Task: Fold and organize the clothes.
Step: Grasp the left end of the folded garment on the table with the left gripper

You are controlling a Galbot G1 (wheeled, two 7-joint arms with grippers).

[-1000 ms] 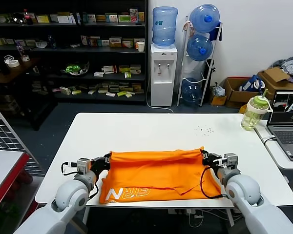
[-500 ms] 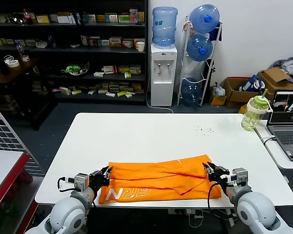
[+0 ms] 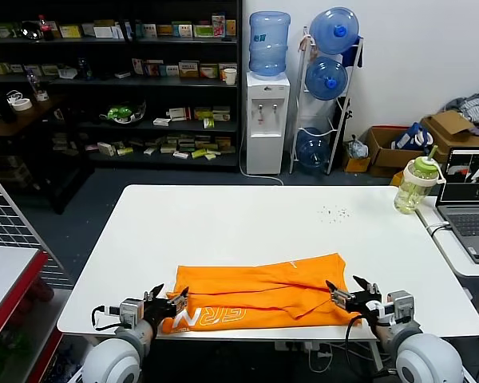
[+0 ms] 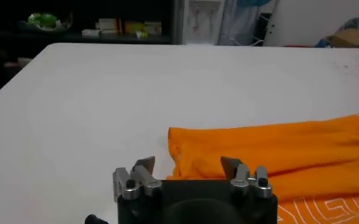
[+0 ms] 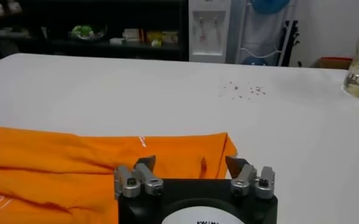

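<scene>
The orange T-shirt (image 3: 259,291) lies folded into a flat band near the front edge of the white table (image 3: 247,219), white lettering showing along its near edge. My left gripper (image 3: 168,297) hovers open at the shirt's left end (image 4: 240,149), holding nothing. At the shirt's right end (image 5: 106,164), my right gripper (image 3: 350,291) is open too, with cloth in front of its jaws but free of them. In the left wrist view the left gripper (image 4: 188,163) frames the shirt's corner; in the right wrist view the right gripper (image 5: 191,163) frames the other corner.
A green drinking bottle (image 3: 416,184) stands at the table's far right corner beside a laptop (image 3: 471,203) on the neighbouring desk. Small dark specks (image 3: 334,212) lie on the far part of the table. A red-edged table (image 3: 4,287) is at the left.
Both grippers went from shut on the shirt's top corners to open, let the cloth drop flat, and drew back toward the front edge. The shirt settled lower and narrower.
</scene>
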